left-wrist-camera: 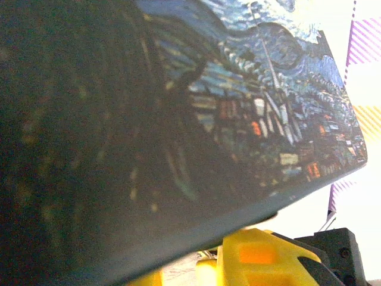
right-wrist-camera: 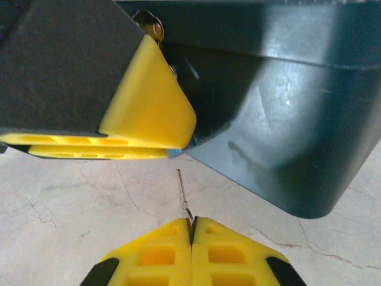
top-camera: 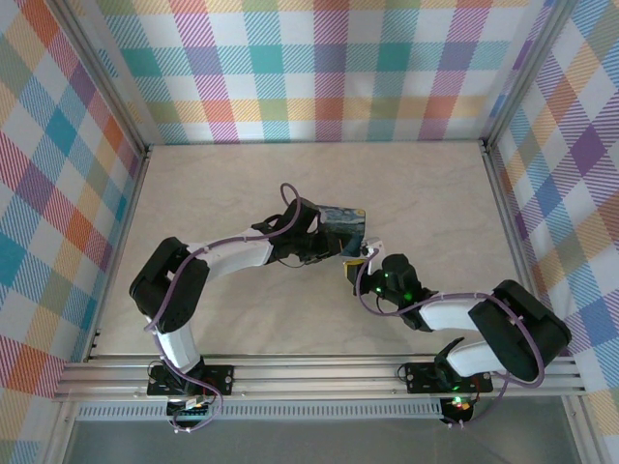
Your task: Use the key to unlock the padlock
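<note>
Pale stone-look tabletop [top-camera: 242, 193], plaid walls [top-camera: 319, 68] on three sides, alu rails along the near edge. Both arms bent inward, meeting approx. mid-table.

Painted tin [top-camera: 345, 222]: dark blue, swirly night-sky picture on lid, sits mid-table, slightly R of centre. L wrist cam is pressed close to the lid [left-wrist-camera: 250, 101]; the picture is sharp at upper R, the rest is dark and blurred.

Left gripper [top-camera: 334, 244]: at the tin's near-left side. One yellow finger [right-wrist-camera: 149, 101] lies against the tin's dark wall [right-wrist-camera: 286, 107]; a yellow finger [left-wrist-camera: 256, 256] also shows under the lid's edge in its own cam. The pincer stands slightly open; can't tell whether it clamps the tin.

Right gripper [right-wrist-camera: 191, 223]: low over the table, just in front of the tin, fingers pressed together w/ no gap. Pinched between the tips is the key [right-wrist-camera: 180, 186]: thin metal shaft sticking fwd toward the tin. Its tip is near the L finger's lower edge but apart, w/ bare table between.

Padlock: not clearly made out. Small silvery metal loop [right-wrist-camera: 156, 27] shows at the tin's wall just above the L finger; can't tell if that is the shackle. Blue body not identifiable.
</note>
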Controlling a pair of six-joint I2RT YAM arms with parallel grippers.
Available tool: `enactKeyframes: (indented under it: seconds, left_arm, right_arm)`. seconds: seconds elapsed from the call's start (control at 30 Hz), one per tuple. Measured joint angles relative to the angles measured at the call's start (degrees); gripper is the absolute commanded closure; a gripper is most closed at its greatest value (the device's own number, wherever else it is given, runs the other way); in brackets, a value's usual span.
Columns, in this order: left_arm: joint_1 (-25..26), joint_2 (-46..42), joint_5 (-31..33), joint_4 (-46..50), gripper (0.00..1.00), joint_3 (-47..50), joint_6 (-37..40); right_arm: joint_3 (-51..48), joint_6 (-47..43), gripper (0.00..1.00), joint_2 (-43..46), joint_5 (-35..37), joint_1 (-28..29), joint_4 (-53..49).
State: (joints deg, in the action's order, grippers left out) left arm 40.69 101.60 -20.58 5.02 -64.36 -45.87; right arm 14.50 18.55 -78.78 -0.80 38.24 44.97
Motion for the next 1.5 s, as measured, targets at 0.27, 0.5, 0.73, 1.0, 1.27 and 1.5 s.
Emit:
enactKeyframes:
  seconds: [0.27, 0.5, 0.73, 1.0, 1.27, 1.5]
  left_arm:
    - [-0.39, -1.03, 0.02, 0.96, 1.0, 0.0, 0.0]
    - [-0.39, -1.4, 0.0, 1.09, 1.0, 0.0, 0.0]
    - [-0.39, -1.4, 0.0, 1.09, 1.0, 0.0, 0.0]
    - [-0.39, -1.68, 0.02, 1.31, 1.0, 0.0, 0.0]
    - [-0.39, -1.7, 0.02, 2.25, 1.0, 0.0, 0.02]
    - [-0.39, -1.73, 0.02, 2.38, 1.0, 0.0, 0.02]
  right_arm:
    - [-0.2, -0.46, 0.98, -2.1, 0.37, 0.0, 2.19]
    - [-0.2, -0.66, 0.98, -3.61, 0.17, 0.0, 4.28]
    - [-0.2, -0.63, 0.98, -3.8, 0.17, -0.07, 6.05]
    - [-0.15, -0.63, 0.98, -4.28, -0.11, -0.39, 6.93]
    - [-0.07, -0.63, 0.98, -4.46, -0.79, -0.39, 8.07]
    - [0.17, -0.61, 0.98, -5.18, -1.4, -0.72, 9.01]
